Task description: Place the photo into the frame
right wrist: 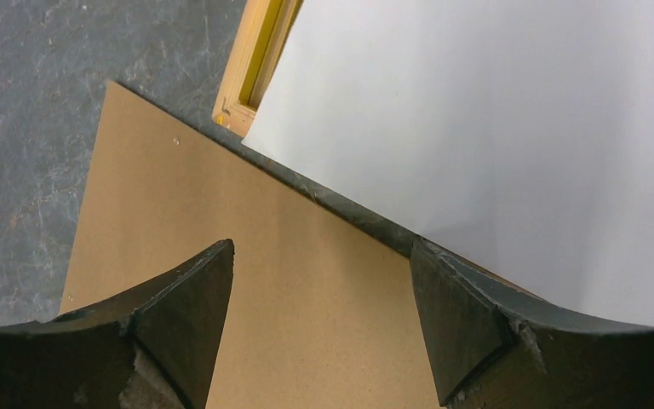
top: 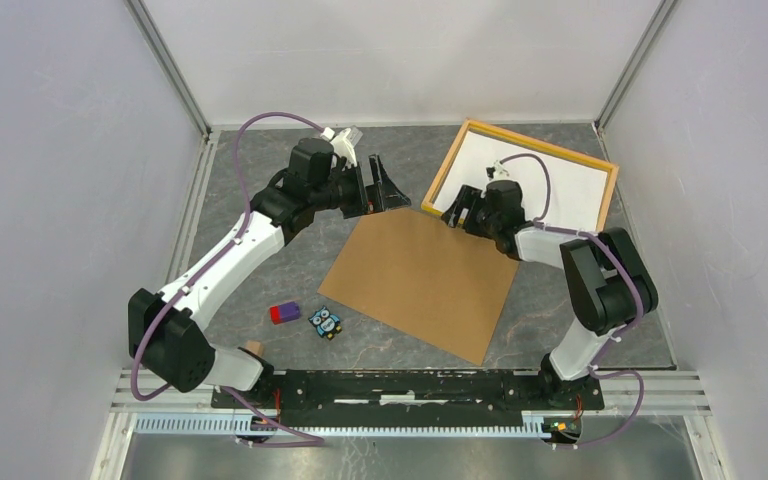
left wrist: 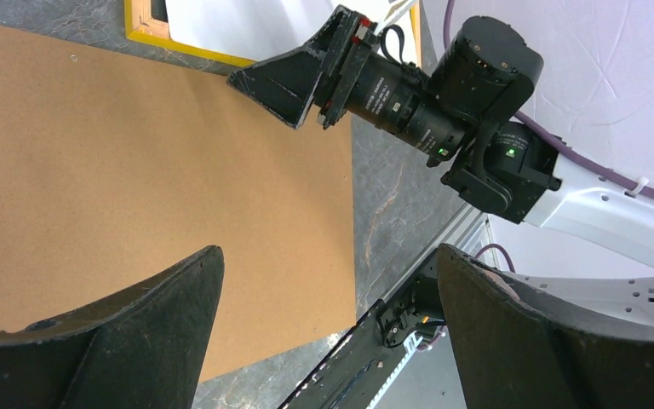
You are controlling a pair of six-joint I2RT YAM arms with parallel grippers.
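Note:
The frame (top: 463,128) lies at the back right, its yellow-orange border showing on three sides. The photo (top: 570,185) lies in it white back up. In the right wrist view the photo (right wrist: 494,128) reaches past the frame's corner (right wrist: 240,111) and covers the near border. My right gripper (top: 456,210) is open and empty at that near-left edge. In its wrist view (right wrist: 322,251) one finger is over the brown panel (right wrist: 306,281) and the other is by the photo's edge. My left gripper (top: 385,188) is open and empty, raised left of the frame; its wrist view (left wrist: 328,281) looks down on the panel.
The brown hardboard panel (top: 420,285) lies at the table's middle, its far corner near the frame. A purple-and-red block (top: 284,313) and a small blue owl figure (top: 326,322) lie left of it. A tan block (top: 253,348) sits by the left base. Walls stand close around.

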